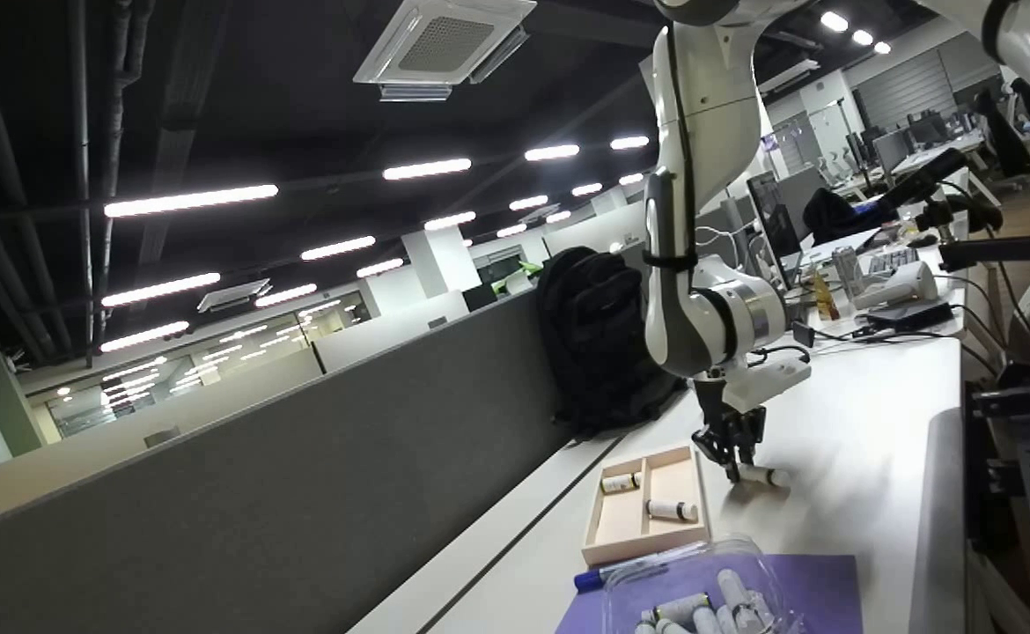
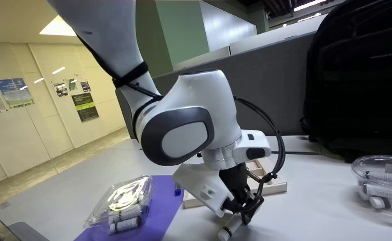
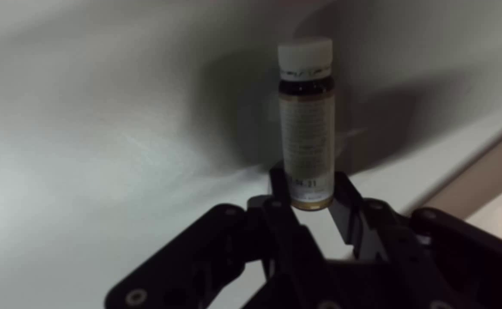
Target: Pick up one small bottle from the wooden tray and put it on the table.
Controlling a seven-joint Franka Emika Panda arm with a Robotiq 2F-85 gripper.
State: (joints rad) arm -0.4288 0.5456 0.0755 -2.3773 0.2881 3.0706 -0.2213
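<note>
The bottle (image 3: 306, 137), its base end clamped between the fingers (image 3: 279, 184) of the gripper (image 3: 309, 188), is on or just above the table (image 1: 867, 423); contact is unclear. Opened too high, the fingers could drop it; being round, it could roll against the tray (image 1: 618, 527).

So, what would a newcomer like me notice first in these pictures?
Most likely the big white robot arm, reaching down across the middle of an exterior view. At its end, a black claw holds a small white-capped bottle by its base, beside the wooden tray. After that, perhaps the bulky black backpack by the grey partition and the bright purple sheet on the white table, under a clear plastic container of bottles.
</note>
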